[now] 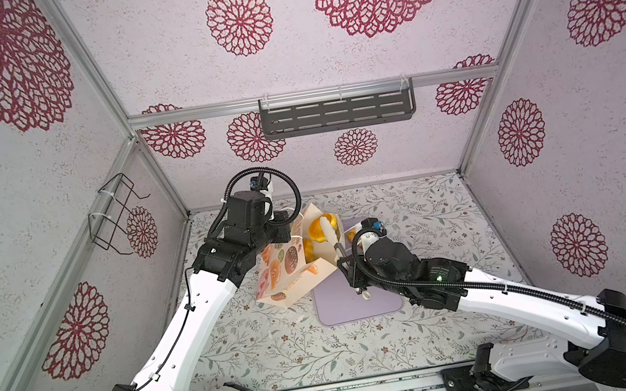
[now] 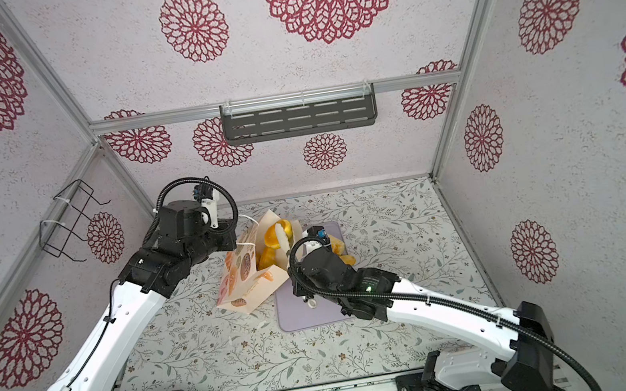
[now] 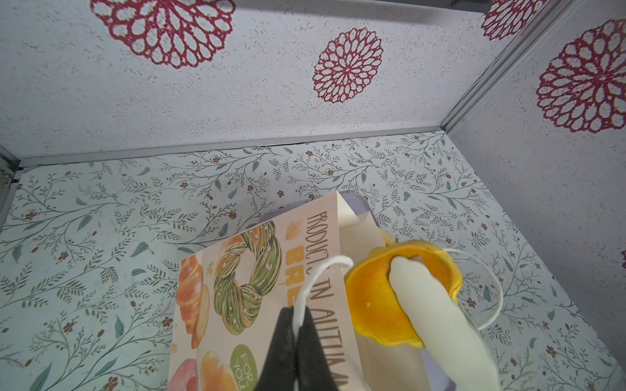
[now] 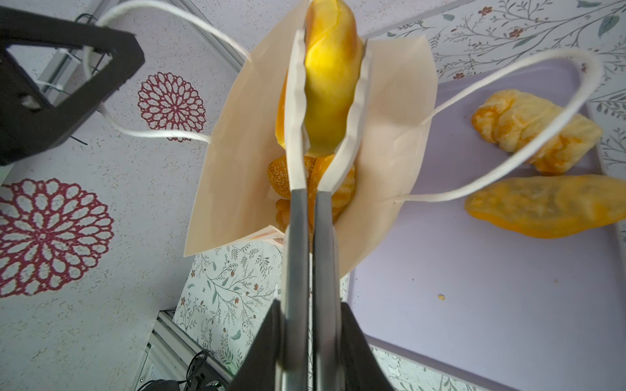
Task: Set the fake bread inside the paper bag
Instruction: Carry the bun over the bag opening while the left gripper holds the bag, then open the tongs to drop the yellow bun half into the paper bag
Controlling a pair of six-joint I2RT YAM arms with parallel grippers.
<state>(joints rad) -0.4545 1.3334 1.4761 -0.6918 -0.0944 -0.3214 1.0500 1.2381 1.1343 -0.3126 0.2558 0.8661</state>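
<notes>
Item: paper bag, cream with pastry prints, standing open at centre frame in a top view. Contents I can see: a seeded loaf and orange pieces. Two loose rolls lie on the lilac tray, right of frame. My right gripper clamps tongs, which pinch a smooth yellow loaf over the bag mouth. My left gripper is pressed together on the white cord handle.

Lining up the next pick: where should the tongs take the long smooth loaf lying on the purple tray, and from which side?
Probably across its wide middle, coming down from above. The smooth loaf lies flat on the tray and tapers to thin ends that could slip out. The twisted roll lies close by one long side, so open the tongs only slightly wider than the loaf.
</notes>
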